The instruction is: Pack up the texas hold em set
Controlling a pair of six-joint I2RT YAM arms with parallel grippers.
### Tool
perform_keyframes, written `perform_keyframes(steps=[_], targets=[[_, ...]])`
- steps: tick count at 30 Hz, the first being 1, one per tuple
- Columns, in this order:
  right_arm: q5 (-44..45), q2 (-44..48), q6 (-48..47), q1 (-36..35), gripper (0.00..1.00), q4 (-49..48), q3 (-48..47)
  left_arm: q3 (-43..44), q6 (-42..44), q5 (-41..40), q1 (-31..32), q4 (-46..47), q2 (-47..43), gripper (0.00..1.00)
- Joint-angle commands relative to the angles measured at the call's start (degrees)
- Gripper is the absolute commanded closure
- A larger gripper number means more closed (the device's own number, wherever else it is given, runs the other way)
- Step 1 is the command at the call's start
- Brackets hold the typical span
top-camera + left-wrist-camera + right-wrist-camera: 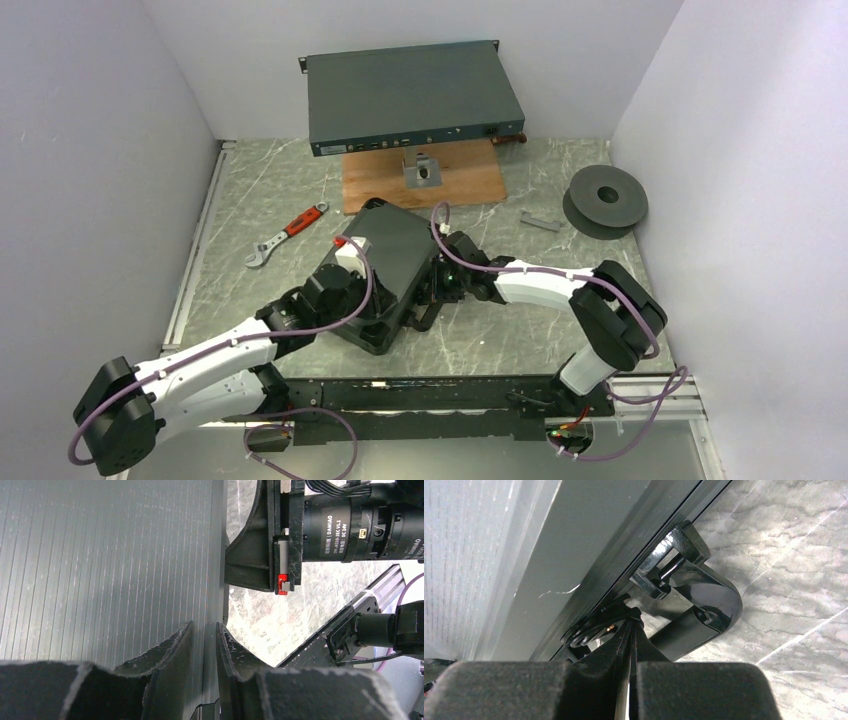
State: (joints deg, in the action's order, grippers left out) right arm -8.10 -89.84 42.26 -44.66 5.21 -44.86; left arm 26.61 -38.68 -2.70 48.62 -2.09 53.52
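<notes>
Marble-look tabletop (560, 330), black briefcase (395, 270) closed. Left gripper (205, 640) jaws a sliver apart at its edge, right gripper (630, 627) pinched together by the handle (709, 605). Motor (345, 525) at 1 o'clock reads DAMIAO.

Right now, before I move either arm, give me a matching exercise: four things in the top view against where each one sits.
Things:
1. briefcase
2. wrench
3. spool
4. rack box

Places:
A. far right, near the side wall
B. middle, lid closed, both arms at it
C. at the back wall
D. just left of the case, red handle

Pairs: 1-B, 2-D, 3-A, 4-C
</notes>
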Motion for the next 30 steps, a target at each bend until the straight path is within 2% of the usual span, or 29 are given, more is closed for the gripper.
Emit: perform_keyframes(steps=[1,30], targets=[[-0.6,-1.4,0.8,-0.2,0.94,-3.6,-0.2,-4.3,0.0,0.7,0.5,-14.4,1.6,0.68],[2.5,-5.6,1.7,-0.7,0.96,-14.0,7.1,-4.5,-1.2,0.3,0.6,-15.3,0.5,0.68]])
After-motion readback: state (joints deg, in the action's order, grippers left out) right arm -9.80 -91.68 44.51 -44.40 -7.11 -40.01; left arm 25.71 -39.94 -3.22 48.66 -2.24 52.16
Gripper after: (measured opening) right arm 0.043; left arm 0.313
